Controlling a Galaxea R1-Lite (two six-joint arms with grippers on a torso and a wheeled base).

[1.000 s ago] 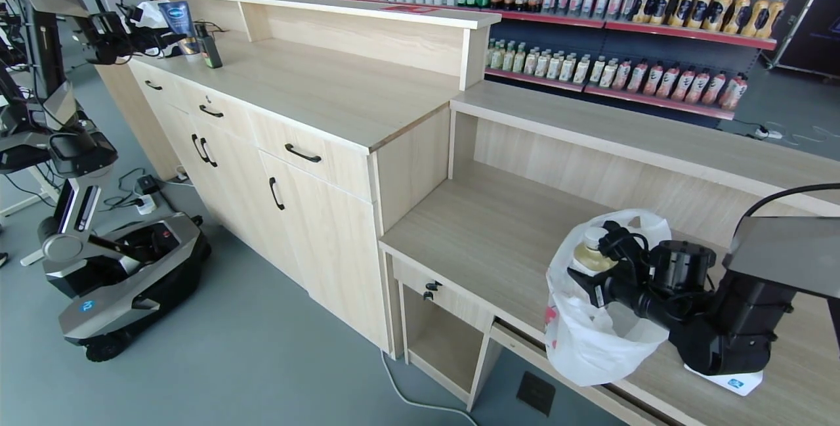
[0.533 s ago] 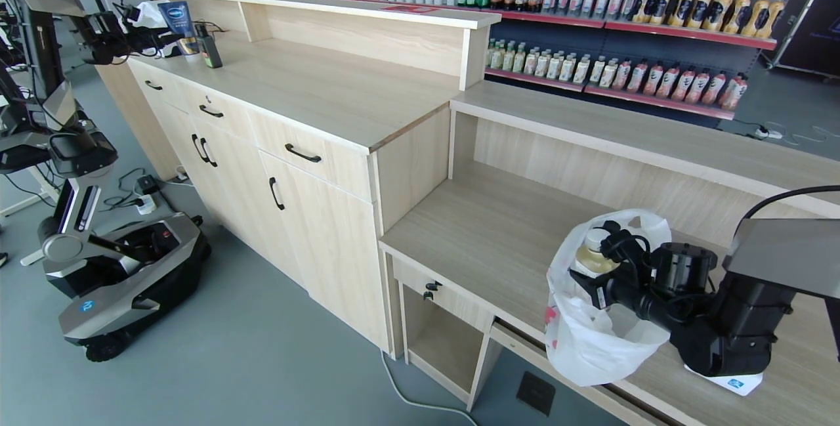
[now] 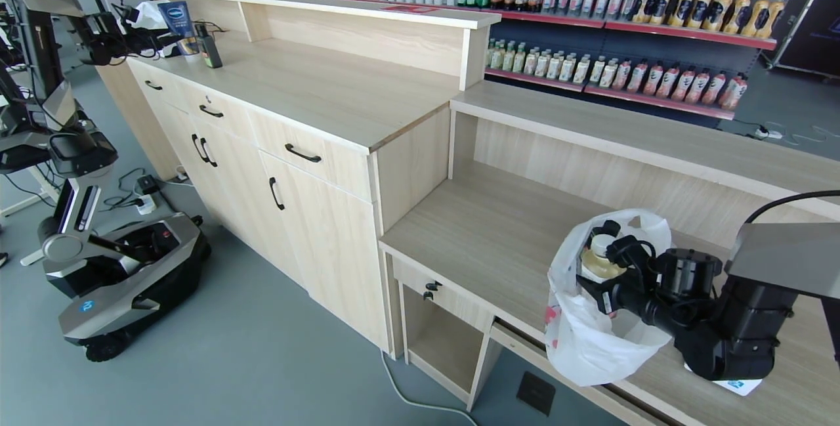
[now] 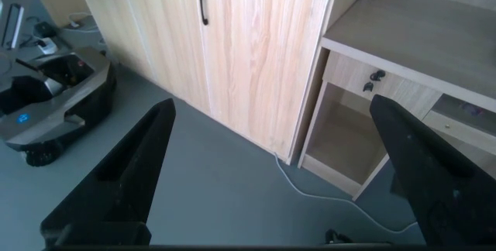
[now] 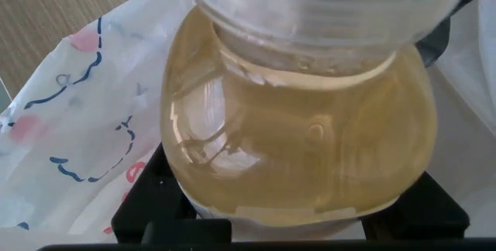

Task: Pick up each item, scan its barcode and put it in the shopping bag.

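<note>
Head view, 4 o'clock: our right gripper (image 3: 600,268) is pinching the bottle (image 3: 598,249) in the mouth of the shopping bag (image 3: 577,340), left gripper (image 4: 273,108) spread wide.

My right gripper (image 3: 609,274) holds the pale-yellow drink bottle (image 3: 596,259) in the mouth of the white plastic shopping bag (image 3: 581,340), which stands on the low light-wood counter (image 3: 492,235) at its front edge, right of the taller light-wood cabinet (image 3: 315,216).
</note>
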